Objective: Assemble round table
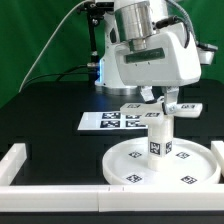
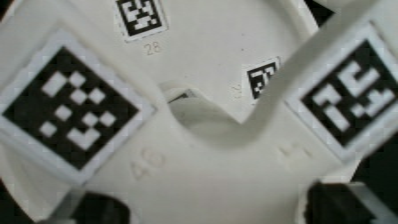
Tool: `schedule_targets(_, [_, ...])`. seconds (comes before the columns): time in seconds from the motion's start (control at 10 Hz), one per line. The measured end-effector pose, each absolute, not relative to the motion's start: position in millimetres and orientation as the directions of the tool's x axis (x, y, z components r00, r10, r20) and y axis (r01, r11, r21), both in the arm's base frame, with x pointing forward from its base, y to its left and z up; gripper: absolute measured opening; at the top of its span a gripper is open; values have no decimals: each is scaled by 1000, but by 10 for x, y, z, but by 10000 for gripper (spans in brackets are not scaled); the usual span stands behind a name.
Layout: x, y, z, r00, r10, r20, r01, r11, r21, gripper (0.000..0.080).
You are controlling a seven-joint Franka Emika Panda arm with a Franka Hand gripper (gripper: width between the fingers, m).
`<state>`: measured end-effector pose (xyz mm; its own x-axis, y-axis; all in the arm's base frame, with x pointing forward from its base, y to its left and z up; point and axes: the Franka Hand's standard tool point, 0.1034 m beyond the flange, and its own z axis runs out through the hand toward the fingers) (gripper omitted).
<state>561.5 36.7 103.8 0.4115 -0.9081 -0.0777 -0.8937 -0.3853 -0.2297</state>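
Black table (image 1: 50,105), perhaps ungripped cross-shaped base (image 1: 165,105)

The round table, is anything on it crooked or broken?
Nothing looks broken. The leg stands upright near the middle of the round disc, with the cross-shaped base sitting on top, right under the gripper. The disc lies flat against the white border wall.

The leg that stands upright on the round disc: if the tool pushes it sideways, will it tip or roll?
The leg stands upright and rather tall on the round disc, so a sideways push near its top could probably tip it, unless it is already fixed. Once lying, its cylinder form would likely roll. It looks like stiff plastic, so bending seems unlikely.
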Motion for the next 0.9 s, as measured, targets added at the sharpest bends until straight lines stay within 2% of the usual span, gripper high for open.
schedule_targets(0.1, [5623,381,1096,465,-882,-82,-870,-438,-226,612])
schedule_targets(0.4, [5686,421,1283,554,-828,-83,-818,-523,-240,647])
schedule_targets(0.5, [5709,393,1285,704,-710,-36,-694,-675,-252,649])
schedule_targets(0.6, [5691,373,1265,795,-607,-18,-591,-767,-249,649])
schedule_targets(0.9, [5658,471,1256,928,-372,30,-355,-904,-237,649])
